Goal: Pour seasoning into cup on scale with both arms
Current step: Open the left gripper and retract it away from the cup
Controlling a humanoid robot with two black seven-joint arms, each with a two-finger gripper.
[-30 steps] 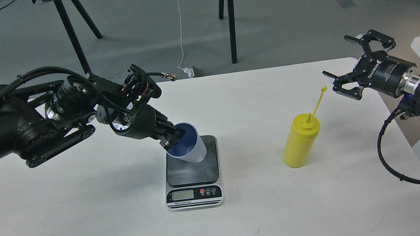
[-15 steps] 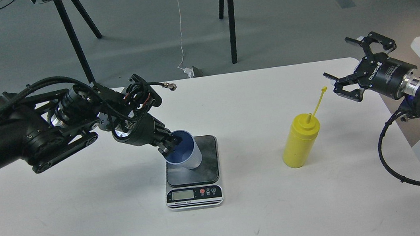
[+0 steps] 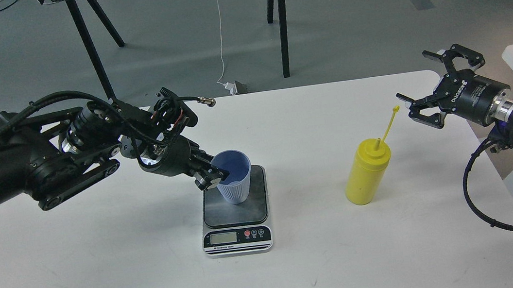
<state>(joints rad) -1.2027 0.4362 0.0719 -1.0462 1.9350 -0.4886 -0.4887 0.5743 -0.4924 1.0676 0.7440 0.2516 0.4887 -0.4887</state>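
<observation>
Lavender-blue cup point(image 3: 233, 176) upright on the scale point(image 3: 235, 210), rim pinched by the left gripper point(image 3: 214, 176) fingers, best freed straight and gently to avoid tipping; right gripper point(image 3: 428, 106) fingers spread wide, empty, near the yellow squeeze bottle point(image 3: 366, 171) on the bench point(image 3: 107, 280).

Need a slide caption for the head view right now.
Left gripper at the rim of the upright cup on the scale; open right gripper waits beyond the seasoning.
</observation>
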